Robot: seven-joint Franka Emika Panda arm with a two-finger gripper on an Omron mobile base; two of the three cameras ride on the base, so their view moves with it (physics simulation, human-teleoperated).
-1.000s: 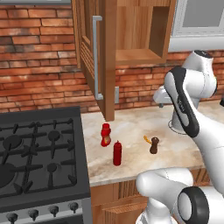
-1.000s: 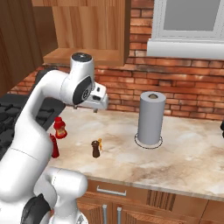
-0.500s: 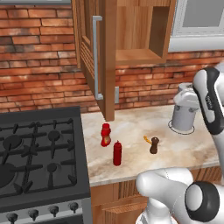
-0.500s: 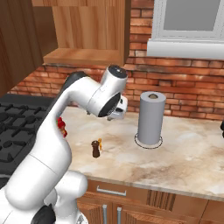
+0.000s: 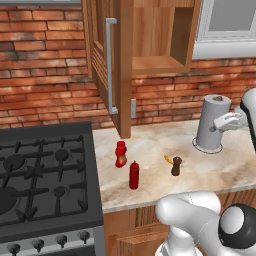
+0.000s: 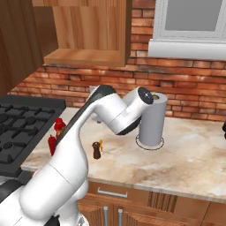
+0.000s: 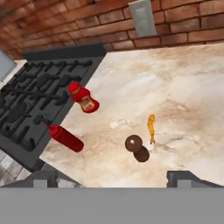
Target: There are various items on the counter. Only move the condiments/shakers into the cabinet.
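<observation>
Brick-backed counter lay below the wide-open, empty tool; the upright shaker stood just ahead of it.

In the right base view the arm covers part of the two red bottles beside the stove. The left base view's right edge cuts off the arm by the paper towel roll. The orange piece beside the shaker is too small to identify.
</observation>
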